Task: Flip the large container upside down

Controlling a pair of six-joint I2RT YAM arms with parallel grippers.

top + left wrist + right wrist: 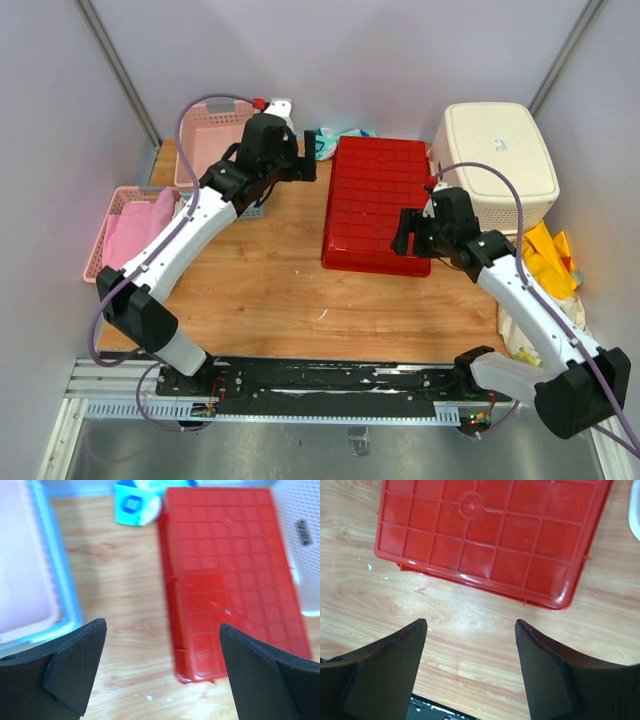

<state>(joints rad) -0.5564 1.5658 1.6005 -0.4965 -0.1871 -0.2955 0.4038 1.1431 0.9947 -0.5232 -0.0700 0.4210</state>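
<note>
Red container (375,203) lies base-up in the middle of the wooden tabletop (260,290). Left pincer (308,160) hangs spread apart beside its far left corner; right pincer (403,234), also apart, hovers at its near right corner.

Left wrist view blurs the red container (225,580); the teal packet (134,502) beside its far corner has unreadable print.

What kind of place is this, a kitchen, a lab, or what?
Likely a robot lab test cell: a wooden table boxed in by plain pale panels, arms bolted to a mounting rail, plastic bins like the red container.
</note>
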